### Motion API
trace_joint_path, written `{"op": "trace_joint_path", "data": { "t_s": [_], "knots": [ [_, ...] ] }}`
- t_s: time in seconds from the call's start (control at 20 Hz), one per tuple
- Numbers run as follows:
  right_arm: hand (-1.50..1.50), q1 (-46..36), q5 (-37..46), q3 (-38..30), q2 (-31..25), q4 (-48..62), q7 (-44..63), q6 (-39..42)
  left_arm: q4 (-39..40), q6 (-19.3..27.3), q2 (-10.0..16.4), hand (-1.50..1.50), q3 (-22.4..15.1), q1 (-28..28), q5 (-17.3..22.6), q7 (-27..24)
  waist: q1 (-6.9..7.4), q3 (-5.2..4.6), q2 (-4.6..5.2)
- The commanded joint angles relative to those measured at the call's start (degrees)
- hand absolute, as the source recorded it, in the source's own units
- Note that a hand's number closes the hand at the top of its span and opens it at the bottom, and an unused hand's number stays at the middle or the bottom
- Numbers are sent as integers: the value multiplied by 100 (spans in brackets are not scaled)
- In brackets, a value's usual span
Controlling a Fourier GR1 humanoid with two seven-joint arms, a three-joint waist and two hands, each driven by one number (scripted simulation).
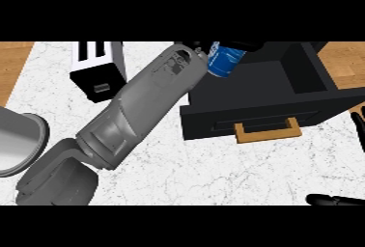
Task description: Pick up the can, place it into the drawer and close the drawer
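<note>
A blue can (224, 60) hangs tilted over the far left corner of the open black drawer (271, 82). My left hand (194, 47) is shut on the can's upper end, and its grey forearm stretches diagonally up from the lower left. Most of that hand is hidden by the picture's top band. The drawer is pulled out toward me, its wooden handle (267, 130) on the front. My right hand (357, 123) rests open at the right edge, fingers up, apart from the drawer.
A black and white toaster (100, 67) stands at the back left, close to my left forearm. A grey round pan (18, 140) lies at the left edge. The white marble counter (214, 169) spreads in front of the drawer.
</note>
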Motion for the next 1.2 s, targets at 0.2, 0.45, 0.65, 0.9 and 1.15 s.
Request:
{"op": "trace_joint_path", "data": {
  "t_s": [0.2, 0.45, 0.65, 0.9, 1.15],
  "knots": [
    [-150, -144, 48, 138, 34, -41, 68, -34, 58, 390, 0, -150, -379, 192, 222, -109, -153, 2, 41],
    [-150, -172, -173, -26, -144, -204, 302, 34, 306, 468, 0, -150, -347, -20, 338, -63, -156, -2, 42],
    [-150, -299, -91, -35, -144, -23, 235, -16, 115, 640, 0, -150, -459, 255, 464, -351, -89, -3, 40],
    [-150, -97, 438, 43, -236, -374, -122, 2, 28, 954, 0, -150, -500, 138, 667, -218, -133, -1, 8],
    [-150, -144, 1269, 265, -577, -683, -338, 72, -63, 874, 0, -150, -420, 231, 914, -350, -87, -8, 13]
  ]
}}
